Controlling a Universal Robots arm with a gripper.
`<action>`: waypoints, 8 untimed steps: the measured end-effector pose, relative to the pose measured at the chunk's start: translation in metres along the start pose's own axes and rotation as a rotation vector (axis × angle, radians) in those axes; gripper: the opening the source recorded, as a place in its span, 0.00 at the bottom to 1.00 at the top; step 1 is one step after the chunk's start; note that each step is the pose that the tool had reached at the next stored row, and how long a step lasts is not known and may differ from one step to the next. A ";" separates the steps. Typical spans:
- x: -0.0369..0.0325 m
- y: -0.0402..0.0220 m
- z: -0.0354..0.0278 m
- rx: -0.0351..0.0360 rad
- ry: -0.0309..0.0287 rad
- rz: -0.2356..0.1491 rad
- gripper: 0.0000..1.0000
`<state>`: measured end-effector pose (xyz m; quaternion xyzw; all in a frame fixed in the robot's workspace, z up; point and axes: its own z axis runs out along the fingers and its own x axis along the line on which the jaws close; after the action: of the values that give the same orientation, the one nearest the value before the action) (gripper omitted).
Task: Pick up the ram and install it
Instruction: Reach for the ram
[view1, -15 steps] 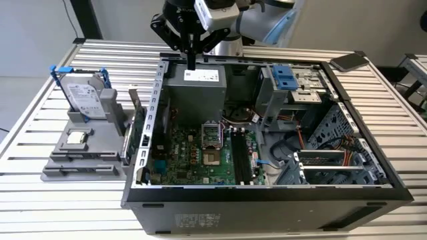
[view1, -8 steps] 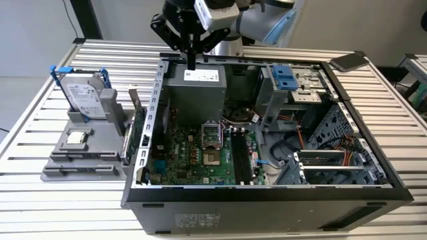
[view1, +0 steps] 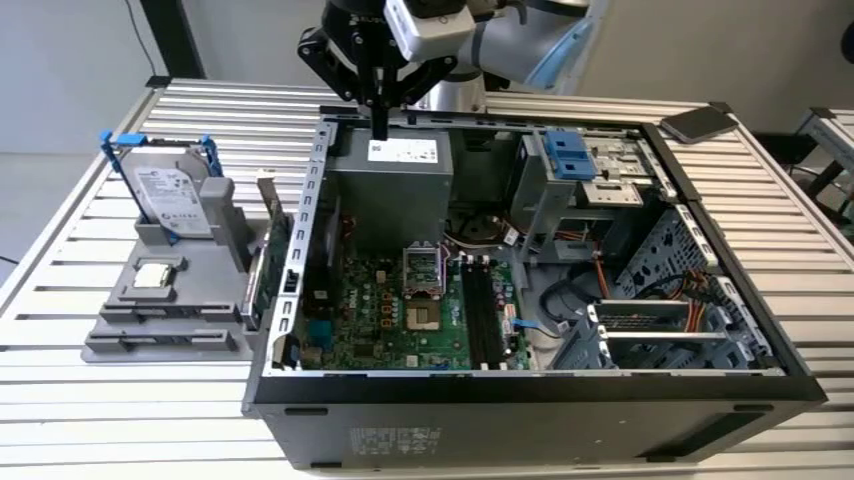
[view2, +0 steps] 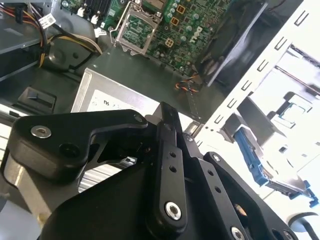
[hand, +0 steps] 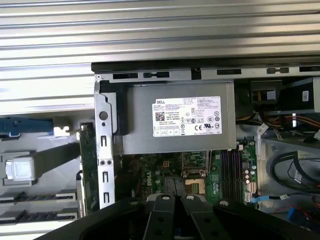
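Slatted metal surface (view1: 80, 420) underneath everything, with a pale wall and floor behind. Open computer case (view1: 534, 395) lying on it, directly below the hand (view1: 380, 130). Lower down and toward the exterior view's left of the hand, a grey fixture (view1: 160, 350) carrying a hard drive (view1: 174, 200) in a blue-handled frame. Between fixture and case, a green expansion card (view1: 274, 265) standing on edge.

Arm (view1: 521, 40) bent over the case's far wall. Hand pointing straight down, fingers pressed together into one dark bar, just above the labelled power supply (view1: 394, 170). Touching it or clear of it: cannot tell.

In the second wrist view, fingertips (view2: 170, 120) met in front of the power supply's grey edge, with the processor socket (view2: 132, 32) farther off. In the first wrist view, the power supply's label square beyond the hand's links, then the motherboard (hand: 150, 175) with its long black slots (hand: 232, 170), and the fixture's blue handle (hand: 25, 125) off to the side.

Whereabouts of the ram: cannot tell, nor whether it sits in those slots.
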<state>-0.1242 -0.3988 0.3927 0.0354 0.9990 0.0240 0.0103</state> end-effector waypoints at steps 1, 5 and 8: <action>0.0013 -0.0001 0.0000 0.0000 0.0000 0.000 0.00; 0.0090 -0.0006 -0.0002 -0.0001 0.0000 0.000 0.00; 0.0155 -0.0011 -0.0003 -0.0002 -0.0001 0.000 0.00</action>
<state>-0.1398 -0.3988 0.3926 0.0352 0.9990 0.0241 0.0104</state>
